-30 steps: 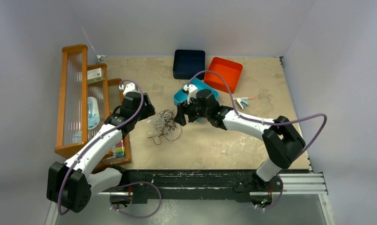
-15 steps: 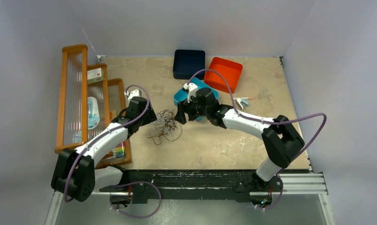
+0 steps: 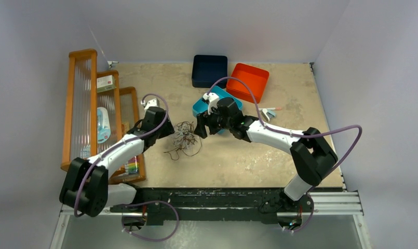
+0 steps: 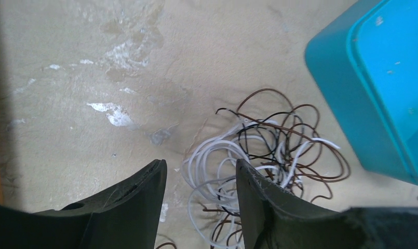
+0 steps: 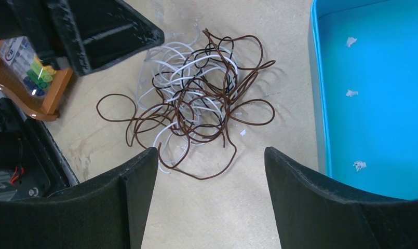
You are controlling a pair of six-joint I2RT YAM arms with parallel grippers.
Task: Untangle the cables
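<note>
The cables (image 3: 183, 138) lie in one tangled heap of thin white and dark brown-black wires on the table between the two arms. They also show in the left wrist view (image 4: 258, 155) and the right wrist view (image 5: 196, 104). My left gripper (image 4: 201, 171) is open just left of the heap, with white loops lying between its fingers. My right gripper (image 5: 211, 155) is open and empty, a short way right of the heap. In the top view the left gripper (image 3: 167, 128) and right gripper (image 3: 200, 127) flank the heap.
A teal bin (image 3: 201, 108) stands just behind the right gripper. A navy box (image 3: 209, 70) and an orange bin (image 3: 251, 80) sit at the back. A wooden rack (image 3: 84, 109) with items runs along the left edge. A small white object (image 3: 269, 111) lies right of the teal bin.
My left arm has lowered its gripper at the left side of the heap. The right arm has stayed almost still.
</note>
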